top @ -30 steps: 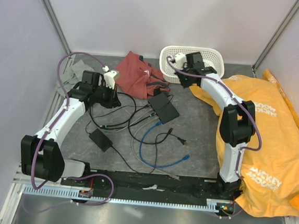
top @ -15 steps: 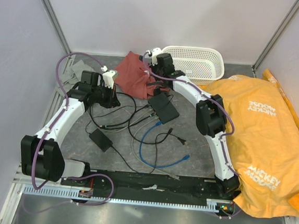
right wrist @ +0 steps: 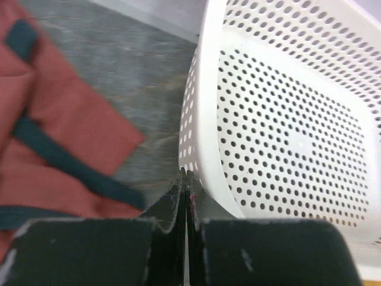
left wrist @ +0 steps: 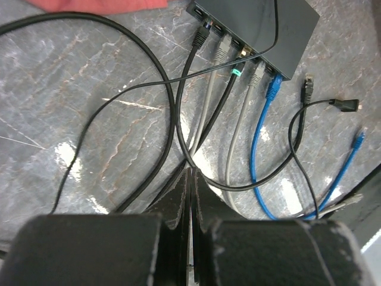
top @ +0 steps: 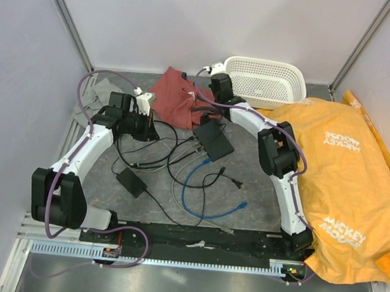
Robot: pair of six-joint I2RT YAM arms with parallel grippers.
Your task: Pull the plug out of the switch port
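Marbled grey tabletop [left wrist: 71, 65] holds flat matte switch [left wrist: 262, 27]; left claw [left wrist: 189, 174], right claw [right wrist: 184, 176] closed, empty.

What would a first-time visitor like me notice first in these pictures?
The huge orange cloth with Mickey Mouse lettering, draped over the right side, grabs attention first. Next comes the tangle of black, grey and blue cables in the middle, several plugged into the flat black switch. A white perforated basket sits at the far edge, beside a red cloth.
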